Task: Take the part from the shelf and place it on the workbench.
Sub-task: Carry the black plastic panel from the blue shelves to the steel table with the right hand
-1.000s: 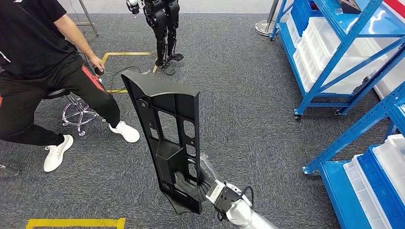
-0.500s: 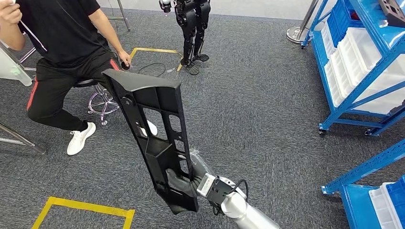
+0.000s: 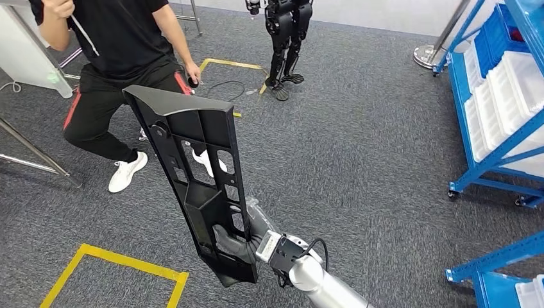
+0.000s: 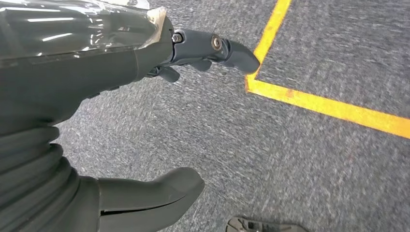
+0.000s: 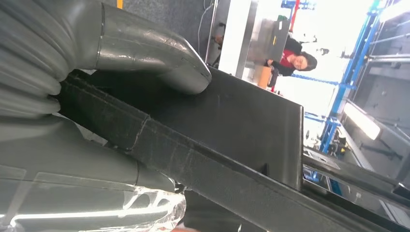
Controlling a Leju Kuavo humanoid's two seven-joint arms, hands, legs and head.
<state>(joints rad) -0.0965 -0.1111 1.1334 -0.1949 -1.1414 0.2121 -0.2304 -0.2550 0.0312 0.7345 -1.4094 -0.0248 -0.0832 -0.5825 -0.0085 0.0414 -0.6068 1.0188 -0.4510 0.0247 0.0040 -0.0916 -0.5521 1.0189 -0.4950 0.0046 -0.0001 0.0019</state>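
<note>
The part (image 3: 195, 173) is a long black plastic panel with several cut-outs, held upright and tilted over the grey carpet in the head view. My right hand (image 3: 240, 244) grips its lower end, with the silver forearm coming in from the bottom. In the right wrist view the thick grey thumb (image 5: 150, 50) presses on the panel's flat black face (image 5: 232, 121). My left hand (image 4: 121, 121) hangs over the carpet, its dark fingers (image 4: 217, 48) and thumb apart with nothing between them.
A person in black (image 3: 122, 58) sits on a stool at the upper left, beside a white table edge (image 3: 25, 51). Another robot's legs (image 3: 285, 38) stand at the back. Blue shelving with white bins (image 3: 500, 102) lines the right. Yellow tape (image 3: 128, 266) marks the floor.
The whole view has swung to the left: the person and the far robot have shifted right and the blue shelves have slid toward the right edge. My right hand still holds the part.
</note>
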